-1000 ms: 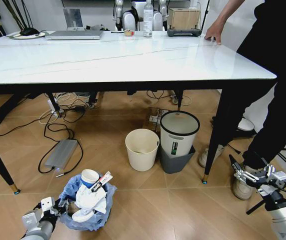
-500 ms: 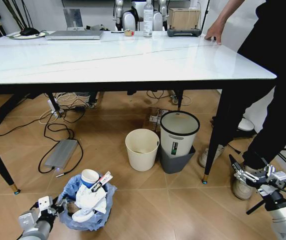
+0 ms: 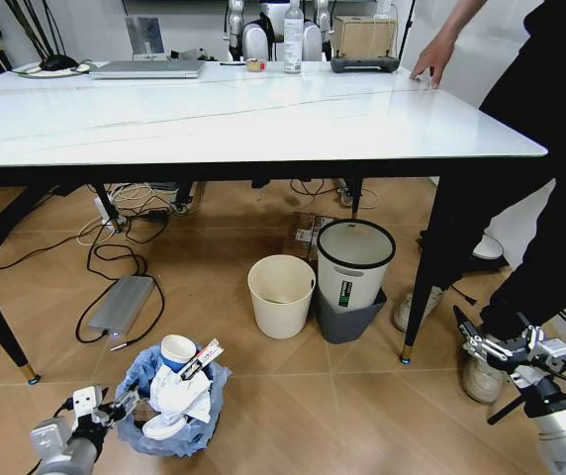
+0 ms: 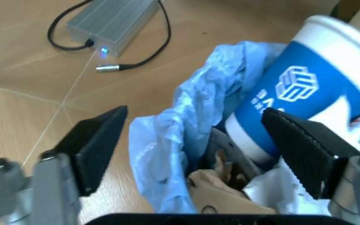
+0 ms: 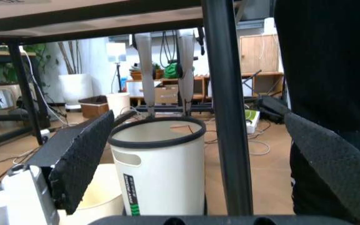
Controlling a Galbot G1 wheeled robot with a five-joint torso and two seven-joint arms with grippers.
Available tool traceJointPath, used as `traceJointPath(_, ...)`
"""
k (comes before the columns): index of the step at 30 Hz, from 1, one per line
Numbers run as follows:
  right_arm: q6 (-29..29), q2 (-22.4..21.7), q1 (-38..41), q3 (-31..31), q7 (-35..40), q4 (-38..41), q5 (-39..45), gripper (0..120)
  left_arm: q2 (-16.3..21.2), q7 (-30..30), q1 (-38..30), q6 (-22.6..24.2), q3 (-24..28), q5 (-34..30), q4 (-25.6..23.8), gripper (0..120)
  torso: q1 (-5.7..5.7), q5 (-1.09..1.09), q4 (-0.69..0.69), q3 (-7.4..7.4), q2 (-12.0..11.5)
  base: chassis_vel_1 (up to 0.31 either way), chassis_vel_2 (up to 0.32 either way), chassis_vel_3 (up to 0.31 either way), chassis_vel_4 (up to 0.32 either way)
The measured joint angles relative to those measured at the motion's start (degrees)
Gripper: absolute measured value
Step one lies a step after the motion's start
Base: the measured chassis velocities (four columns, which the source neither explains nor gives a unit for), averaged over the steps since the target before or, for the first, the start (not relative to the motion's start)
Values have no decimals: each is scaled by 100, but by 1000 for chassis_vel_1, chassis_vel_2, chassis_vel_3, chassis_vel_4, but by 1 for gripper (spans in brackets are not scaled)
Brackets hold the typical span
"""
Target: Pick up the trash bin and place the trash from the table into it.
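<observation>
The trash bin (image 3: 171,401) stands on the wood floor in front of the table (image 3: 243,119), near the robot's left side, its crinkled light-blue bag (image 4: 186,122) spilling over the rim and stuffed with litter: a blue paper cup (image 4: 305,89) leaning upright at the far side, crumpled white tissue (image 3: 176,394) and a white lid (image 3: 162,427) on top, and brown cardboard (image 4: 221,194) tucked low inside. Judging by how full it is and how bare the near tabletop looks, the collecting seems largely done (the laptop, bottle and box at the far edge look like belongings rather than trash). The left gripper (image 3: 105,409) sits low beside the bin's left rim with its fingers spread wide and nothing between them; in the left wrist view the two dark pads frame the bag's edge and the cup without touching either, so the bin rests on the floor by its own weight. The right gripper (image 3: 504,345) hangs low and well apart on the other side, next to the table's front right leg (image 5: 224,108), also spread wide and empty, apparently idle. Beyond, under the table, stand a cream bucket (image 3: 281,295) and a white bin with a black rim (image 3: 354,262), side by side.
</observation>
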Motion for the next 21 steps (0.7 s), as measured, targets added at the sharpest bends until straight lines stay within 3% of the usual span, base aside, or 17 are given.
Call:
traceJointPath(3,0,0,0,0,0,0,0,100,2,19,114,-23,-62,33,-165,98,0,0,1,0,0,0,0,0,0)
traceJointPath(21,0,0,0,0,0,0,0,100,108,158,420,-243,-326,337,-700,100,0,1,0,0,0,0,0,0,0)
